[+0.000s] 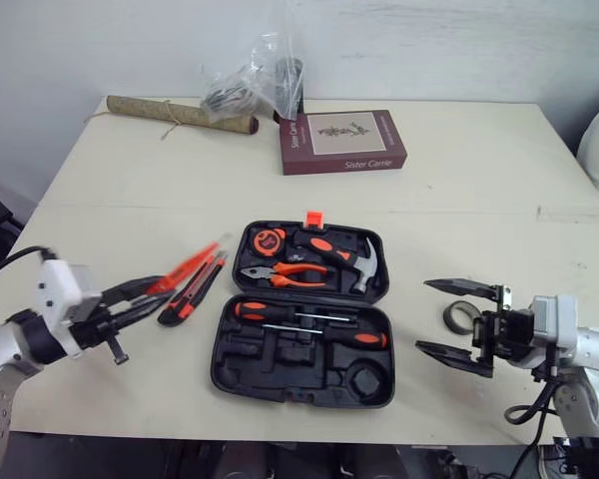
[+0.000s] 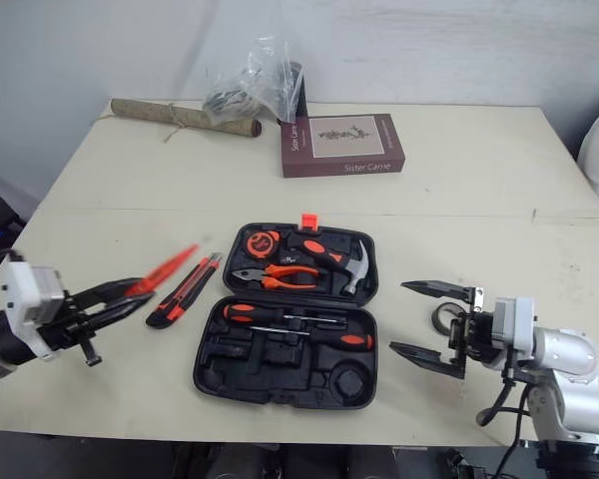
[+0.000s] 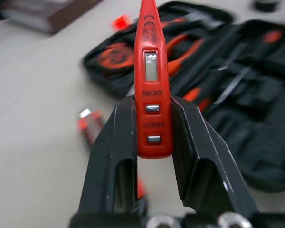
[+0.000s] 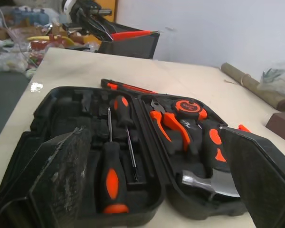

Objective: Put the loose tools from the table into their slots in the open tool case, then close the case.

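Your left gripper [image 1: 156,295] has its fingers closed tight on the red tester pen [image 3: 150,61]. One finger sits on each side of its button end, and the tip is aimed towards the case. The step in hand looks like carrying it over. Next, line it up with a free narrow slot and lower it flat. The utility knife [image 1: 193,290] lies loose on the surface, between that gripper and the open tool case [image 1: 242,351]. Your right gripper [image 1: 424,315] has its fingers spread wide and empty, with a roll of tape [image 1: 448,319] just beside them.
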`<state>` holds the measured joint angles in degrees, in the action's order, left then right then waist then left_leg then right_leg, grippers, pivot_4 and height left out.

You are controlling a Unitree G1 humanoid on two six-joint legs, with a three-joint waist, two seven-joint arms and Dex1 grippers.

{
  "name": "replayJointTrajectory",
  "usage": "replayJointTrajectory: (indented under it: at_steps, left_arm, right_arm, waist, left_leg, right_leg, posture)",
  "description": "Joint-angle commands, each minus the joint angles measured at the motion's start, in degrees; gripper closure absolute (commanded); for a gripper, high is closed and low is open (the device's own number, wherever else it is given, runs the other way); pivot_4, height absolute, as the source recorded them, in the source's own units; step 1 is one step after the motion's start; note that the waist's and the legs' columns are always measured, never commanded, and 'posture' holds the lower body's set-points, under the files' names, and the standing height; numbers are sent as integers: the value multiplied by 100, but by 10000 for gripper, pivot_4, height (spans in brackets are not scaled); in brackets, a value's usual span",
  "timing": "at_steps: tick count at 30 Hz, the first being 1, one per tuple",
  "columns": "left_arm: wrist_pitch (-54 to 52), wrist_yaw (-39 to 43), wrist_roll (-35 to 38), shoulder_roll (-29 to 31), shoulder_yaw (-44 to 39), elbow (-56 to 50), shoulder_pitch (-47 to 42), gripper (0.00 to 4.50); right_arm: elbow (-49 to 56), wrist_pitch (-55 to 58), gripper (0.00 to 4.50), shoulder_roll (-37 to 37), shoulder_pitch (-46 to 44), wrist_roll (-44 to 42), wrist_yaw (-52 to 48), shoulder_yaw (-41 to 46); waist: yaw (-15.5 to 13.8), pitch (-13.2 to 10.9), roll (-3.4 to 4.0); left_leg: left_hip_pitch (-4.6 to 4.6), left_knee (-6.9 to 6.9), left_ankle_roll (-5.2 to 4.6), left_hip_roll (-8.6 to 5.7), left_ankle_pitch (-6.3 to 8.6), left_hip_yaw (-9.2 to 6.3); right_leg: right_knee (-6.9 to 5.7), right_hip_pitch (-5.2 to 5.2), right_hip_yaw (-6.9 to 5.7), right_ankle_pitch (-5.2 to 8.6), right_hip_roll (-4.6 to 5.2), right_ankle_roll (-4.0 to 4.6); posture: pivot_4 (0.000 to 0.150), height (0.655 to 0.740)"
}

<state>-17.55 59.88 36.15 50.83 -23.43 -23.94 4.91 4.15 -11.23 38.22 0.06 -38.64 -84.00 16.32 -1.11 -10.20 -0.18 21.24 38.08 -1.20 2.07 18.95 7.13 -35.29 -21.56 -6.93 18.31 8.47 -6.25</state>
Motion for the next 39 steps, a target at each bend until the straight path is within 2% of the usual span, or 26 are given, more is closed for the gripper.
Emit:
replayJointTrajectory:
  at_steps: [1,6,8,12,15,22,31,39]
  left_arm:
    - [-114,678,2,492,736,-244,-604,41637]
    - [-513,947,-462,782,2026,-196,-1681,41637]
    - [-562,1070,-862,898,2494,-204,-1982,41637]
    - [-587,1076,-1344,997,2900,-140,-2343,41637]
    - [-1130,932,-1810,1153,3319,-203,-2710,41637]
    - [-1309,1077,-2143,1106,3735,-293,-3007,41637]
    - [-1459,817,-2680,960,4006,-243,-3043,41637]
    - [-1327,910,-3121,1208,4246,-264,-2979,41637]
  right_arm:
    - [185,36,0,195,248,-247,-306,242]
    - [307,19,0,235,340,-183,-206,209]
    - [458,77,0,232,401,-174,-118,187]
    - [851,258,0,239,561,-174,120,183]
    - [1092,401,0,252,734,-150,276,203]
    - [1316,498,0,225,816,-129,422,182]
    - [1462,612,0,233,746,-101,565,83]
    - [1551,734,0,272,636,-90,685,16]
  waist:
    - [-8,0,1]
    - [42,-7,11]
    - [77,-8,9]
    - [114,-14,8]
    - [105,-19,1]
    - [99,-21,-2]
    - [96,-22,-3]
    - [96,-22,-3]
  left_leg:
    - [0,-1,0,0,0,0]
    - [-4,-4,0,-2,0,15]
    - [-5,-3,-2,-2,-2,17]
    - [-3,-4,0,4,-3,17]
    - [-1,0,0,7,-4,15]
    - [1,2,-1,10,-4,15]
    - [0,7,0,15,-6,15]
    - [0,11,0,16,-7,15]
  right_leg:
    - [0,0,-1,0,-5,0]
    - [0,-2,-13,-1,-38,-3]
    - [-1,-2,-24,-2,-42,-5]
    - [-15,-4,-29,-3,-53,-5]
    - [-15,-4,-26,-2,-59,-5]
    - [-16,-4,-10,-3,-69,-7]
    - [-17,-4,11,-3,-76,-7]
    - [-20,-4,21,-3,-77,-7]
  posture:
    - [1500,7400]
    - [1500,7400]
    - [1500,7400]
    - [1500,7400]
    - [1500,7400]
    - [1500,7400]
    - [1500,7400]
    - [1500,7400]
